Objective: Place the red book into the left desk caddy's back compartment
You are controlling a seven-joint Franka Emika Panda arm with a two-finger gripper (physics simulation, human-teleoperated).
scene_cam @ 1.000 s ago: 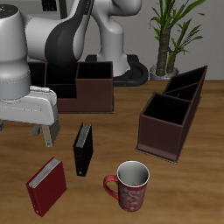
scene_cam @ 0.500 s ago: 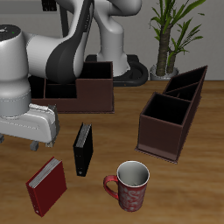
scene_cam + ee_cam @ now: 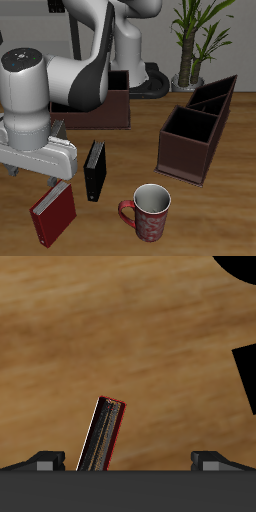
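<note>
The red book point(image 3: 53, 213) stands on edge near the table's front edge, leaning a little; it also shows in the wrist view point(image 3: 102, 434), seen along its page edge. My gripper point(image 3: 50, 180) hangs just above its far end, open and empty. In the wrist view the gripper point(image 3: 128, 459) has its fingertips point(image 3: 45, 459) wide apart, and the book lies nearer one finger. The right desk caddy point(image 3: 190, 150) stands apart, farther back. Its back compartment point(image 3: 214, 100), with sloping walls, is empty.
A black book point(image 3: 94, 168) stands upright close beside the red book. A red patterned mug point(image 3: 150, 212) sits near the front edge. A wide dark brown caddy point(image 3: 105, 112) is behind my arm. A potted plant point(image 3: 195, 40) stands at the back.
My arm has swung toward the table's front edge and lowered, bringing the open gripper from beside the black book to just over the red book. No object has moved.
</note>
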